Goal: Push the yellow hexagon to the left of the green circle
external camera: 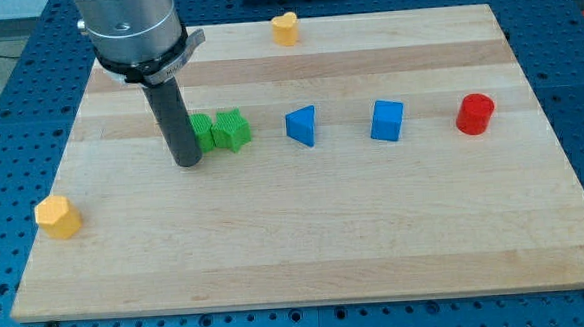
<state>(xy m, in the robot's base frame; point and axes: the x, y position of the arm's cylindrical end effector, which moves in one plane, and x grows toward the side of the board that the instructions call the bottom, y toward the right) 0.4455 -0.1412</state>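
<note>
Your rod carries no jaws; my tip (188, 163) rests on the pale wooden surface (306, 243), touching the left green block (203, 132), shape unclear. The yellow plastic hexagon (58, 217) sits well apart at the view's lower-left edge.

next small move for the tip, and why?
Probably draw my tip away from the green blocks toward the view's bottom left, to get behind the yellow hexagon. That hexagon sits at the board's left edge, far from the tip, which now stands against the green blocks.
</note>
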